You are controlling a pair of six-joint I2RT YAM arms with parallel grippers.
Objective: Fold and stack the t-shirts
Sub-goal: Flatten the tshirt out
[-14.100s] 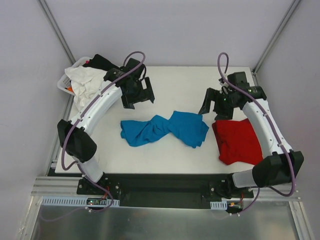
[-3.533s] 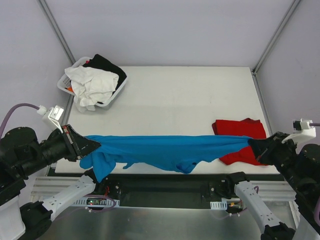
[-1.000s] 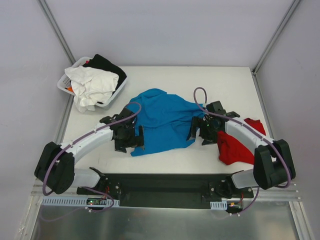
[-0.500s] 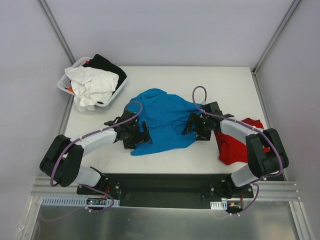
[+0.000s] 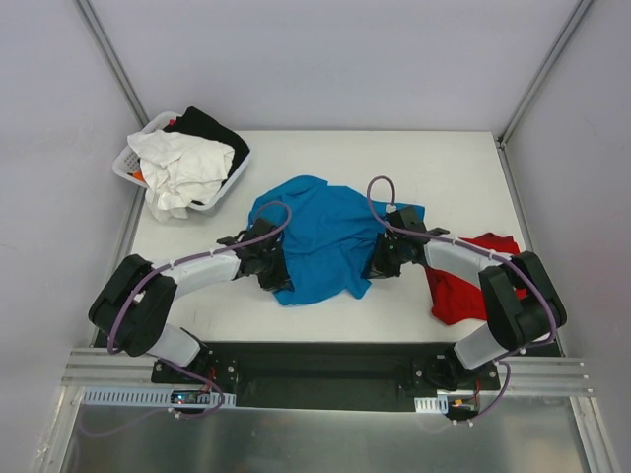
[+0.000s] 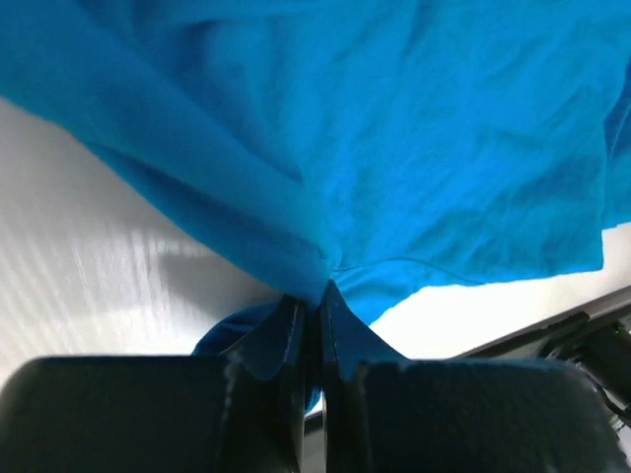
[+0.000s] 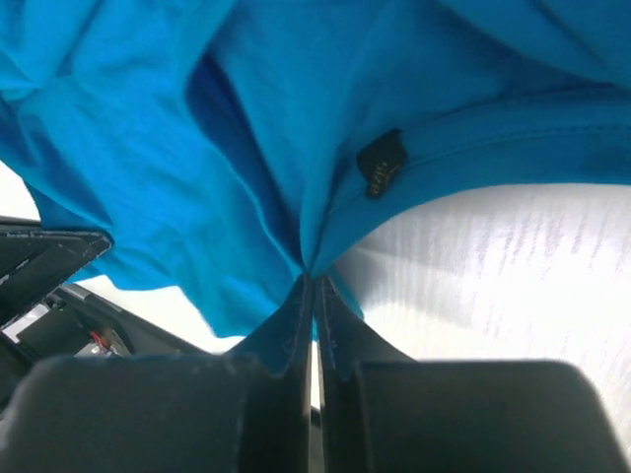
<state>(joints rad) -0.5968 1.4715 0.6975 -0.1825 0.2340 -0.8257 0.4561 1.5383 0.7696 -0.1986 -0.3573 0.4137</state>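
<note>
The turquoise-blue t-shirt (image 5: 320,236) lies spread and rumpled in the middle of the white table. My left gripper (image 5: 277,270) is shut on a pinch of its left edge, the cloth (image 6: 394,168) bunching at the closed fingertips (image 6: 314,289). My right gripper (image 5: 379,261) is shut on the shirt's right edge, where the cloth (image 7: 197,118) gathers between its fingers (image 7: 312,283); a small dark tag (image 7: 381,164) shows on the hem. The red t-shirt (image 5: 471,284) lies crumpled to the right, partly under the right arm.
A white basket (image 5: 133,163) at the table's back left corner holds a white garment (image 5: 177,168) and a black garment (image 5: 207,126). The table's near edge (image 5: 325,340) runs just in front of both grippers.
Both grippers were open above the blue shirt a second ago; they have moved down onto its left and right edges and shut on the cloth.
</note>
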